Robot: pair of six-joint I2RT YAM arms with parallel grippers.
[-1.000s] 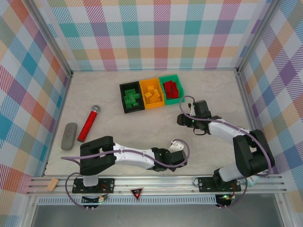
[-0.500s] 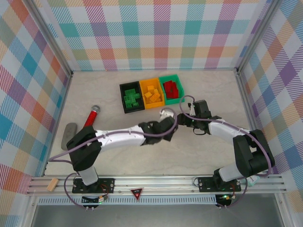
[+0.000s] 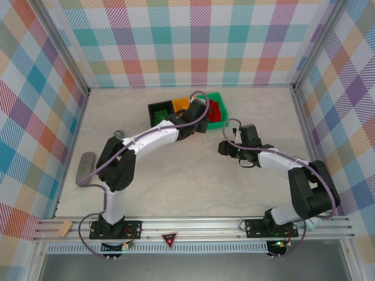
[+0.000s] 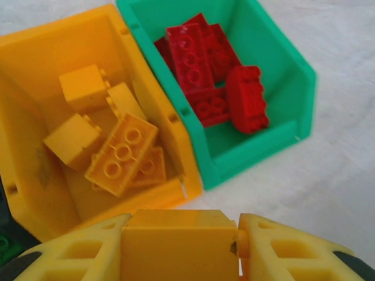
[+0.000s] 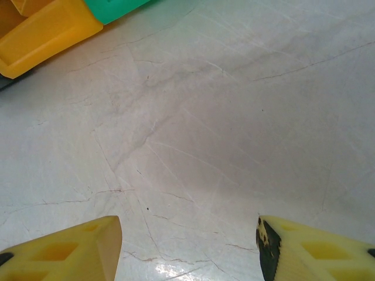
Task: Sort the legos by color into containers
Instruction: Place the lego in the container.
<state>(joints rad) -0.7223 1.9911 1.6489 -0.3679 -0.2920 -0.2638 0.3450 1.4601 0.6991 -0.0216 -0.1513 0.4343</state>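
Over the pale marbled desk [image 3: 176,175], the left end effector [image 4: 183,231] gripped an orange lego [image 4: 176,252] above the orange bin [image 4: 20,146]; the right end effector [image 5: 187,240] gaped wide.

Three bins [image 3: 151,117], five binned yellow bricks [image 4: 122,153], one held yellow brick [image 4: 176,249], about five red bricks [image 4: 190,55].

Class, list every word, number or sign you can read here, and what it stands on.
None can be read.
The red triangular sign on the front rail bears a mark too small to read.
The studs of the yellow-orange legos and red legos show no legible lettering.
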